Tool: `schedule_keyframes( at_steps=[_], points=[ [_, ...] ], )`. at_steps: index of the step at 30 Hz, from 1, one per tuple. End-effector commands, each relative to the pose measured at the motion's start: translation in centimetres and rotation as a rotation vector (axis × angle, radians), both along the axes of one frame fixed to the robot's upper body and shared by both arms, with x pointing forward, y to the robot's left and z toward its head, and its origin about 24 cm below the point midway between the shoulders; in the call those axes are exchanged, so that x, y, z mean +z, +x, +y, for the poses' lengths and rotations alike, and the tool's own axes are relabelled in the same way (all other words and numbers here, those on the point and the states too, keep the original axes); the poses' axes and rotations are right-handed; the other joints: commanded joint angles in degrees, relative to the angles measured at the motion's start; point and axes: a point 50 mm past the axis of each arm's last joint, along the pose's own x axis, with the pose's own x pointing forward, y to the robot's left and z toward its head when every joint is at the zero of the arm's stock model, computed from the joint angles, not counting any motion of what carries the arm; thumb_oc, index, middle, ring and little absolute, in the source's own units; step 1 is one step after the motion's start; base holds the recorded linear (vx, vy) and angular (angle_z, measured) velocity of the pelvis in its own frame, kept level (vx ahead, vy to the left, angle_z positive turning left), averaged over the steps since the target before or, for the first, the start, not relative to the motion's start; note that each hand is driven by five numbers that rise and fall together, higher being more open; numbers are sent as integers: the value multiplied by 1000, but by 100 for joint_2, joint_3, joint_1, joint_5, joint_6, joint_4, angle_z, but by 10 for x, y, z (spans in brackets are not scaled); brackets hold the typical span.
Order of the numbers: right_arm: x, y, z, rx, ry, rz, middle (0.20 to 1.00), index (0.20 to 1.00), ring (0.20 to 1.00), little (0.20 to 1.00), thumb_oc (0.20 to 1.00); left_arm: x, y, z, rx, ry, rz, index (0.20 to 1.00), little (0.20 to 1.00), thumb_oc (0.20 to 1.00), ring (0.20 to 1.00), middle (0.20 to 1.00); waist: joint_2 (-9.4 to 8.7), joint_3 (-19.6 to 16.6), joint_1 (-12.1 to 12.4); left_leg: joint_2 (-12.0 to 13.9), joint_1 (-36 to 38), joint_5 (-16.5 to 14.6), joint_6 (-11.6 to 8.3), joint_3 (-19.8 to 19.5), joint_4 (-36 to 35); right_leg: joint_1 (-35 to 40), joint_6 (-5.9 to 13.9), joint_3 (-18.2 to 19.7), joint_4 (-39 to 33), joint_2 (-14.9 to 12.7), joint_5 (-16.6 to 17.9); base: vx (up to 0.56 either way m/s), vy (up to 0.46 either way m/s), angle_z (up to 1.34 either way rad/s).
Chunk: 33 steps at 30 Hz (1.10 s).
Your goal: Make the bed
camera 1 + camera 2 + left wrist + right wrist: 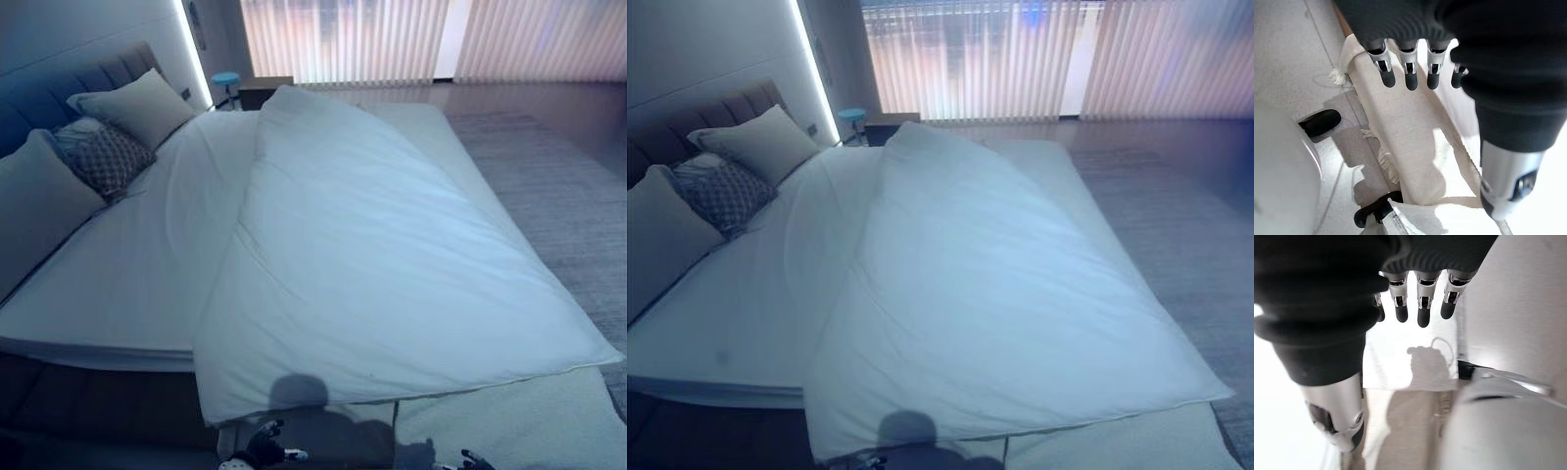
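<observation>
With both the left hand (1410, 68) and right hand (1420, 298) held open and empty, the skewed duvet (372, 255) covering the bed's foot end should be gripped at its near edge and squared toward the pillows (132, 103).

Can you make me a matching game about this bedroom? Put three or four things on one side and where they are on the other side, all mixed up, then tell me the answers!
Things:
1. white duvet
2. patterned cushion
3. small blue stool
4. vertical blinds

Places:
A. over the window at the far end of the room
B. between two plain pillows by the headboard
C. lying crooked across the bed
D. on the floor past the bed's far corner, near the wall

Pairs: 1-C, 2-B, 3-D, 4-A
</observation>
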Motion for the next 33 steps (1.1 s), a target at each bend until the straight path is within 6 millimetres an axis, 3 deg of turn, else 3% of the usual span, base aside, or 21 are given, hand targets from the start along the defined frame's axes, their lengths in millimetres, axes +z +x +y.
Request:
schedule_keyframes(
  at_steps=[1, 6, 13, 16, 17, 18, 19, 24, 33],
  points=[
    [0, 15, 11, 6, 23, -27, 1000, 1000, 1000, 1000, 1000, 7, 21, 4, -31, 28, -42, 1000, 1000, 1000, 1000, 1000, -381, 113, -62, -479, -264, 121, 322, 1, -96, 221, 205, -37, 32, -68, -316, 0, 0, 0],
    [4, 28, 15, 3, 36, -79, 1000, 1000, 1000, 1000, 1000, 9, 26, 5, 22, 12, -57, 1000, 1000, 1000, 1000, 1000, -355, 265, -80, -503, -297, 133, 323, 0, -96, 180, 207, -45, 32, -90, -293, 2, 4, -2],
    [10, 45, 21, -40, 58, -163, 1000, 1000, 1000, 1000, 1000, 15, 41, -9, 157, -96, -100, 1000, 1000, 1000, 1000, 1000, -410, 614, -165, -422, -641, 205, 271, 70, -96, -249, 195, 10, 87, -29, -231, -58, -24, -4],
    [19, 65, 20, -132, 72, -270, 1000, 1000, 1000, 1000, 1000, 23, 57, -23, 216, -158, -160, 1000, 1000, 1000, 1000, 1000, -463, 1014, -222, -368, -959, 338, 254, 64, -96, -686, 162, 36, 345, 19, -228, -220, -39, -12],
    [28, 80, 21, -163, 77, -350, 1000, 1000, 1000, 1000, 1000, 31, 68, -33, 248, -209, -213, 1000, 1000, 1000, 1000, 1000, -473, 1287, -257, -353, -1160, 411, 266, 82, -96, -1041, 152, 78, 612, 35, -244, -185, -15, -10],
    [28, 80, 21, -163, 77, -350, 1000, 1000, 1000, 1000, 1000, 31, 68, -33, 248, -209, -213, 1000, 1000, 1000, 1000, 1000, -474, 1282, -254, -354, -1165, 412, 266, 85, -96, -1052, 152, 81, 621, 35, -247, -335, -13, -23],
    [44, 104, 21, -196, 86, -460, 1000, 1000, 1000, 1000, 1000, 46, 86, -46, 255, -281, -294, 1000, 1000, 1000, 1000, 1000, -514, 1595, -316, -364, -1698, 397, 258, 124, 303, -1596, 150, 137, 962, 42, -241, -208, -9, -24],
    [58, 126, 27, -213, 93, -543, 1000, 1000, 1000, 1000, 1000, 64, 111, -52, 324, -357, -371, 1000, 1000, 1000, 1000, 1000, -614, 1707, -424, -387, -2521, 304, 218, 112, 958, -2249, 233, 106, 1259, -26, -186, -147, -34, -7],
    [68, 142, 40, -227, 131, -597, 1000, 1000, 1000, 1000, 1000, 104, 160, -63, 458, -479, -468, 1000, 1000, 1000, 1000, 1000, -777, 1924, -588, -277, -3651, -39, 113, 167, 2244, -3289, 227, 149, 2385, -219, -383, -77, -7, 1]
  ],
)
